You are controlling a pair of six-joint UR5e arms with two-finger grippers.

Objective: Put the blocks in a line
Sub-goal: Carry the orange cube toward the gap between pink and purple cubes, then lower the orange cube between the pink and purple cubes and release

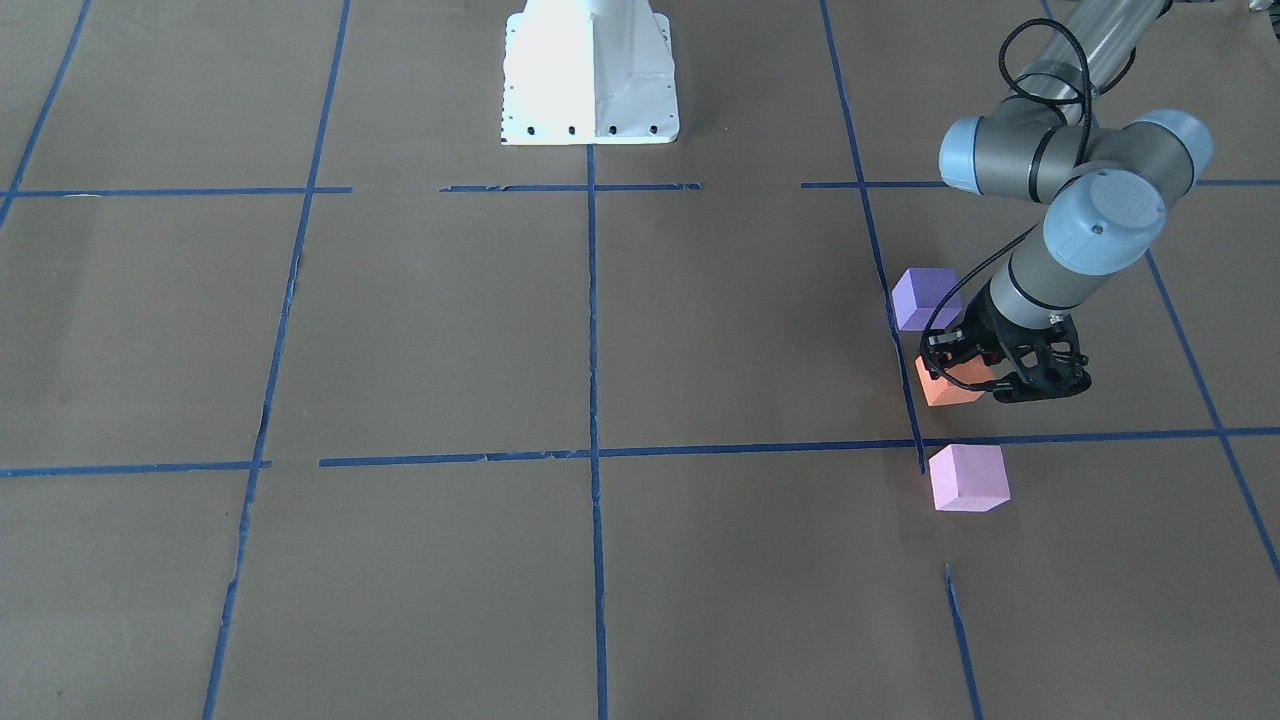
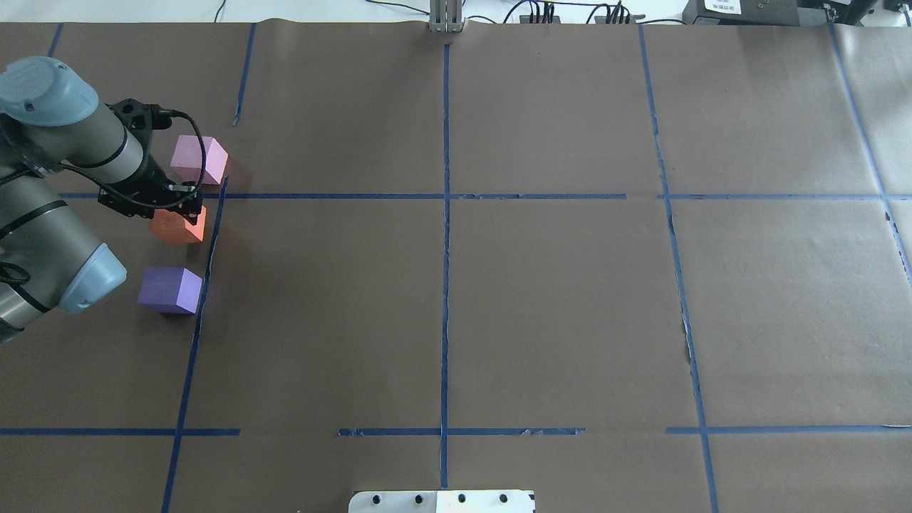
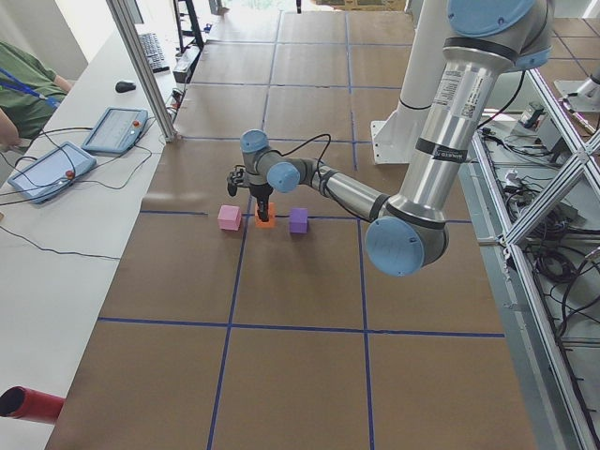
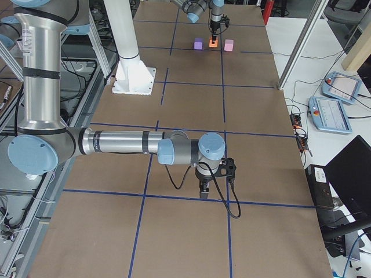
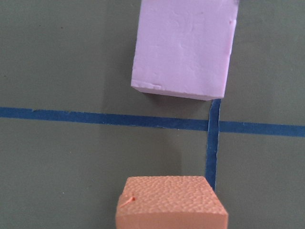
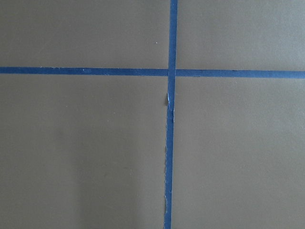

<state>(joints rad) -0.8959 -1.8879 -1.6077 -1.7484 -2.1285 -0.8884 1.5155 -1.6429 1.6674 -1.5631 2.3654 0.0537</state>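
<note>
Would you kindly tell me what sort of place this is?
Probably a robotics lab: grey robot arms at a brown-paper-covered table gridded with blue tape, and tablet-like teach pendants on a white side bench.

purple cube (image 2: 171, 290), orange cube (image 2: 178, 226) and pink cube (image 2: 199, 159) are sitting apart in a rough row, orange seemingly raised.

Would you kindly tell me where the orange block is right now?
Overhead view, far left: the orange block sits between the pink block and purple block, at the left gripper, just left of a tape line.
</note>
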